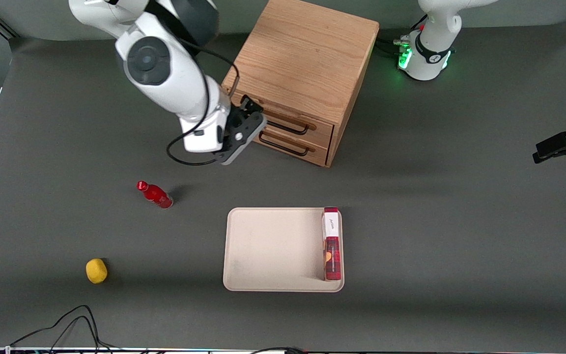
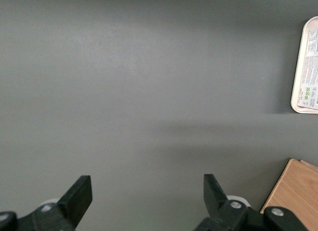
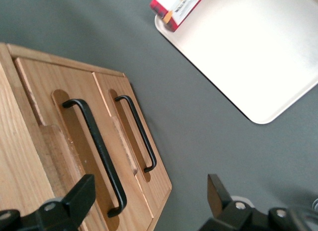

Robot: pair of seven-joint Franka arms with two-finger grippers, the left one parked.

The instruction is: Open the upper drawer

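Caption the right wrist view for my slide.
Open claw poised in front of the oak cabinet, nearing the upper drawer and its black handle; both drawers shut, tray nearby.

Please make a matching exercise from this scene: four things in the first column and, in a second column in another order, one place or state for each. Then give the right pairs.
Things:
1. upper drawer
2. red box
3. red bottle
4. end effector

Places or states:
A. standing on the bare table, nearer to the front camera than the cabinet
B. shut, flush with the lower drawer
C. open, in front of the drawer fronts
D. at one edge of the cream tray

Pairs: 1-B, 2-D, 3-A, 4-C
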